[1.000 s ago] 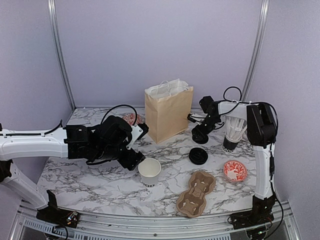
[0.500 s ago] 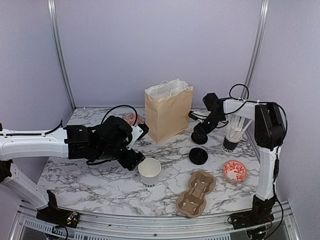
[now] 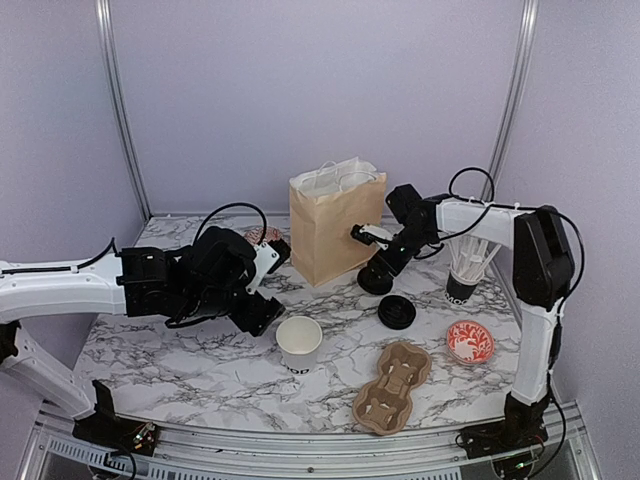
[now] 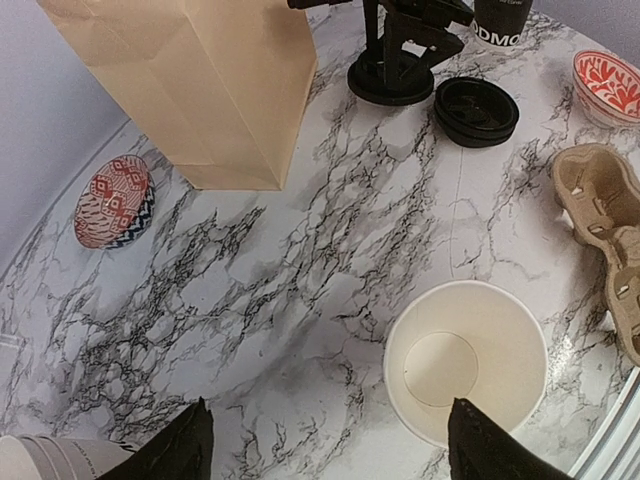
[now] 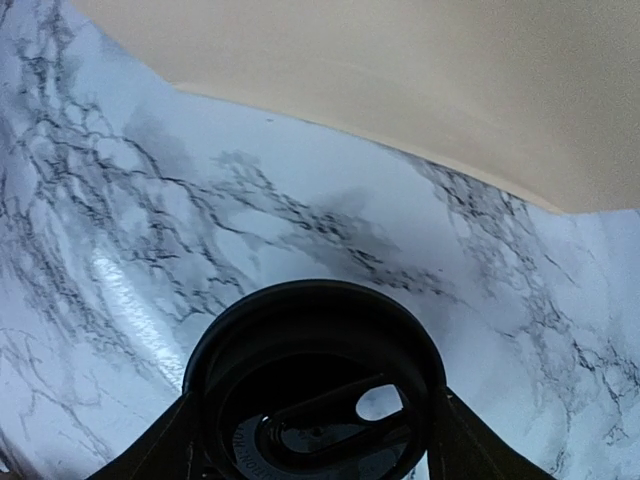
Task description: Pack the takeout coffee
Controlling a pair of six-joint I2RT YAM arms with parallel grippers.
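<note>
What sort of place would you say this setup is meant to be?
Probably a lab mock-up of a café takeout counter: a marble-patterned tabletop inside plain lilac walls, with a paper bag, a pulp cup carrier and a lidless paper cup.

Left claw (image 4: 335, 442) wide open, arm raised; right claw (image 5: 315, 440) snug on 1 black lid (image 5: 300, 308), arm outstretched.

cup (image 3: 299, 343) left of carrier (image 3: 392, 387), lid (image 3: 397, 312) behind carrier, bag (image 3: 336, 225) rearmost

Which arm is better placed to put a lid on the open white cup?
Right. The right gripper holds a black lid; the left gripper stands open and empty beside the cup.
</note>
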